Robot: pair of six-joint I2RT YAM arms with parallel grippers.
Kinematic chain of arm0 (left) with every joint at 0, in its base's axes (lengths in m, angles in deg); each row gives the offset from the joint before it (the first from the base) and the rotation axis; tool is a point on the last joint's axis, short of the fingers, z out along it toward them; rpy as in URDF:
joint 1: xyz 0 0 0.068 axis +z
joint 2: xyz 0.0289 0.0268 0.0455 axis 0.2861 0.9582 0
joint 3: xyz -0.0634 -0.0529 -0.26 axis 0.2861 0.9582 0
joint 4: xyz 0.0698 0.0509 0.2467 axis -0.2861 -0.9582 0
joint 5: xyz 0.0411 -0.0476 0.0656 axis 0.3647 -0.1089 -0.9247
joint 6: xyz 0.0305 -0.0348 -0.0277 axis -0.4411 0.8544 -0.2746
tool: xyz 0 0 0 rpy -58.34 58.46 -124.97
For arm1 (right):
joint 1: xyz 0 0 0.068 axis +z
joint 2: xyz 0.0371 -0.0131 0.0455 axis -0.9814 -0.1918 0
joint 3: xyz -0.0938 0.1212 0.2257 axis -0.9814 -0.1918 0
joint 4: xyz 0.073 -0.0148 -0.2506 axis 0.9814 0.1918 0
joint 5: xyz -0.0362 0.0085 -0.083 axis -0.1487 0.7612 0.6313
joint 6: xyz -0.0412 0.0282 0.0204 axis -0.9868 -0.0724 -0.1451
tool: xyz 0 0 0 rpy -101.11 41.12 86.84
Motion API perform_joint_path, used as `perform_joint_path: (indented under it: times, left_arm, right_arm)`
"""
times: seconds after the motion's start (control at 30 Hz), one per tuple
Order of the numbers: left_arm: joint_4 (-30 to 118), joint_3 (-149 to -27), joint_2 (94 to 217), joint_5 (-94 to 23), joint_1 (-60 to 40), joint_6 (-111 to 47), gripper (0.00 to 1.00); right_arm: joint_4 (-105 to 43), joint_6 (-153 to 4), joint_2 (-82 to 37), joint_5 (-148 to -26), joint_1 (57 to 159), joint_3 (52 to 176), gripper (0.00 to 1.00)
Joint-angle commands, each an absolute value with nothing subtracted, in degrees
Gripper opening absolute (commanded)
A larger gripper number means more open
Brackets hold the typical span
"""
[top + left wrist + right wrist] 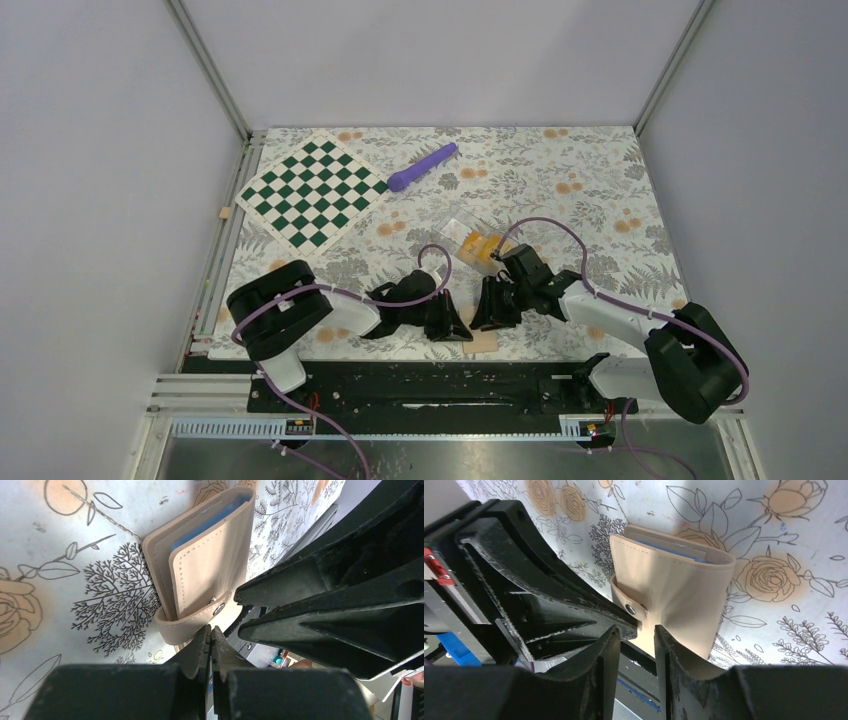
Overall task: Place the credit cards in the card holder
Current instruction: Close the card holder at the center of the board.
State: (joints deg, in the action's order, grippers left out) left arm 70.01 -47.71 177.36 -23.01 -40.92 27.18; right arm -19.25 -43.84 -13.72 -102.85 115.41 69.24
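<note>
Around the work, top view: green-and-white chequerboard (312, 192) at 10 o'clock on the floral table (575, 205), set cornerwise. Purple stick (422, 166) at 12 o'clock, just beside the board's right corner, well apart from both arms. Purple cables looping over the arms near the middle.

In the way: both arms crowded nose to nose at 6 o'clock, over one small spot at the table's near edge. From the left wrist, the other arm's black fingers fill the view from 3 to 5 o'clock, their tips right at the snap. From the right wrist, the left arm's fingers fill 9 o'clock in the same manner.

Containers: clear plastic case (458, 227) near the middle, at 12 o'clock from the two grippers, close to the right arm's wrist. Inside it, the orange-yellow credit cards (480, 248); how many, cannot tell.

Card holder (200, 570) flat on the cloth at 6 o'clock, partly hidden under the grippers from above. Folded, tan, strap (187, 626) wrapped round one edge, snap (218, 609) on it. Light blue pockets (210, 522) showing at the open edge; no card seen in them.

Left gripper (210, 630): jaws pressed together, tips just at the strap's edge, nothing visible between them. Right gripper (634, 635): jaws spread, a clear gap, the holder's near edge showing through it, not pinched.
</note>
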Motion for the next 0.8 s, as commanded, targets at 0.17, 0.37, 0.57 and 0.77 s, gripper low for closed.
perform_joint_path:
  times: [0.17, 0.37, 0.57, 0.77]
  left_arm:
    - [68.9, -49.76, 179.03, -21.24, -41.2, 25.84, 0.0]
    - [68.23, -49.99, 179.03, -21.19, -41.21, 25.55, 0.0]
    - [67.26, -50.2, 179.02, -21.29, -41.23, 25.32, 0.0]
    - [66.65, -50.38, 178.76, -21.23, -41.22, 24.94, 0.0]
  right_arm:
    - [-21.76, -44.2, -16.05, -103.21, 114.71, 70.59, 0.37]
    - [-21.36, -45.16, -18.32, -103.06, 114.58, 72.03, 0.35]
    - [-22.1, -44.58, -18.53, -103.47, 114.54, 72.05, 0.14]
    - [-22.48, -44.39, -17.85, -103.58, 114.49, 71.46, 0.0]
